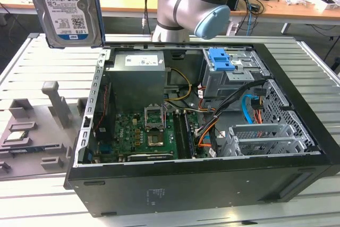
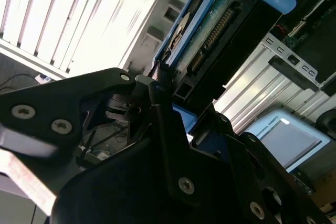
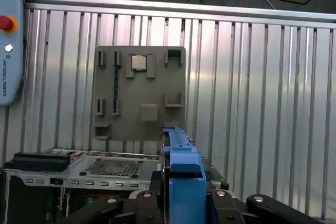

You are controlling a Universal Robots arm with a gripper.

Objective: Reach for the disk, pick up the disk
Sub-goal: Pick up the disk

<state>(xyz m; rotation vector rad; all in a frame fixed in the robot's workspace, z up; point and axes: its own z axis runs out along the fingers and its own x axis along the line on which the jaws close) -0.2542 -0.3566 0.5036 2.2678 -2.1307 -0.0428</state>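
Exterior view: the disk (image 1: 68,10) hangs upright in the air, label facing the camera, well above the far corner of the slatted surface (image 1: 32,67) at the exterior view's left. In both wrist views the end effector (image 3: 184,195) pinches the disk, with black fingers (image 3: 233,209) pressed against it from either side and its blue rail (image 3: 181,156) running out between them. Below the disk, a grey holder (image 1: 37,131) with raised slots lies flat near the surface's edge at the exterior view's left. Just beside the holder, an open computer case (image 1: 212,184) fills the middle of the surface. Inside the case are a grey power supply (image 1: 138,73), a green board (image 1: 143,131), and a blue caddy (image 1: 220,59) on the drive cage. The arm (image 1: 186,3) bends above the case's far edge.
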